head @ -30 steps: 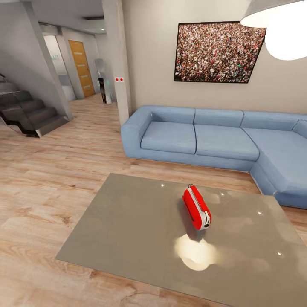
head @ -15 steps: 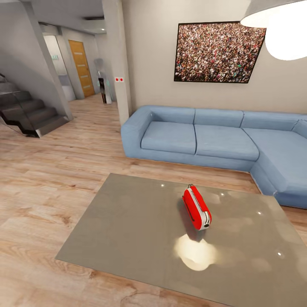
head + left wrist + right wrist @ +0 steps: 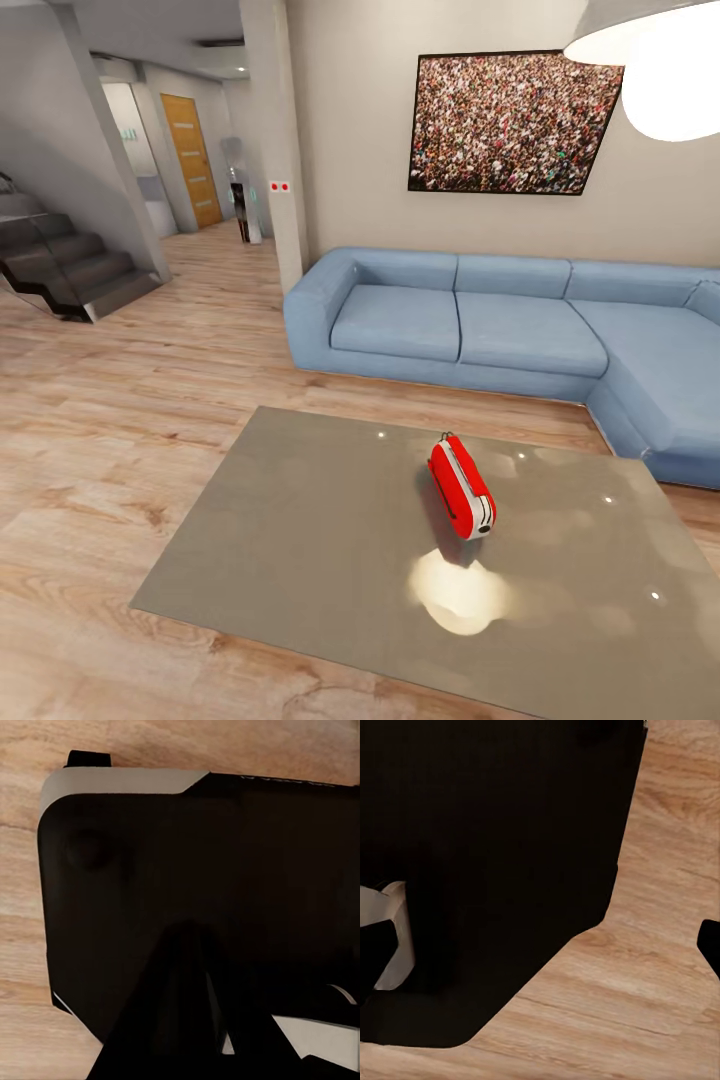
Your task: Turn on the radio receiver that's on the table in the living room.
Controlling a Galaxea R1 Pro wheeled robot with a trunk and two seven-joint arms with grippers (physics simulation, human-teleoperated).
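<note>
Right of frame centre in your head view, the radio receiver (image 3: 461,486) rests on the table (image 3: 300,530); your claws' states I cannot tell.

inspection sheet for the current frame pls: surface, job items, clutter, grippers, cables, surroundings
Surface: table, glossy grey top, lamp glare reflected near the radio.
Job's things: radio receiver, red, resting on the table right of centre, untouched; on/off state cannot be told.
Clutter: nothing seen on the table besides the radio.
Grippers: wrist views look onto dark robot body over wood floor; open or shut cannot be told.
Cables: nothing seen.
Surroundings: blue sofa behind the table, framed crowd picture, pendant lamp, stairs at left.
</note>
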